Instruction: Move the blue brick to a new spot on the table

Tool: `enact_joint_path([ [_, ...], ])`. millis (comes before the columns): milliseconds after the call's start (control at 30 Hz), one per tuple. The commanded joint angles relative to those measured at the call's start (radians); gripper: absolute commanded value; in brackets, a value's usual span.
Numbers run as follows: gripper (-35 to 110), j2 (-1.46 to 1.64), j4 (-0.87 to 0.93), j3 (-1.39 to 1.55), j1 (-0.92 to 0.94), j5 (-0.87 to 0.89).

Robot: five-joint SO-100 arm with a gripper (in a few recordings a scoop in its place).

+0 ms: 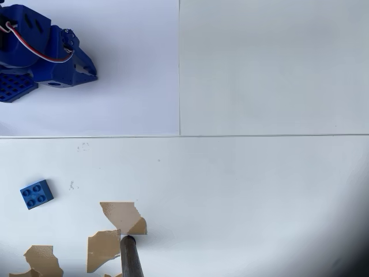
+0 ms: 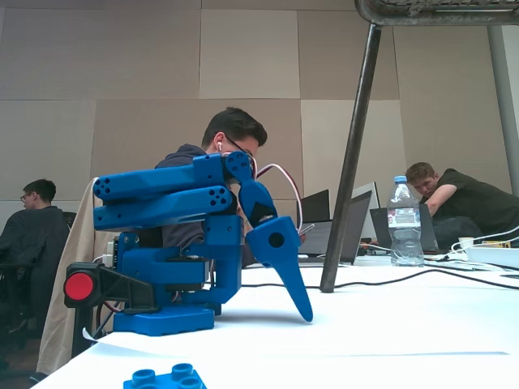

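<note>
**Arm folded at rest, blue brick lying free on the table**

The jaws point down toward the table, with the tip at or just above the surface in the fixed view. The fingers appear pressed together with nothing between them. In the overhead view the jaws sit at the upper left, over a white sheet of paper.

The blue arm is folded back on itself above its base. White and red wires run over the wrist.

The blue brick lies on the table at the lower left of the overhead view, studs up, well apart from the jaws. In the fixed view the blue brick sits at the bottom edge, in front of the base.

Brown chipped patches mark the table near the brick. A dark pole stands on one patch.
</note>
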Motion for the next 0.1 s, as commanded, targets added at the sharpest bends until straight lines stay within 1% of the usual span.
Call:
enact_joint_path([
  [0,0,0.009,-0.009,0.034,-0.008,-0.026],
  [67,0,0.009,-0.011,0.035,-0.005,-0.011],
])
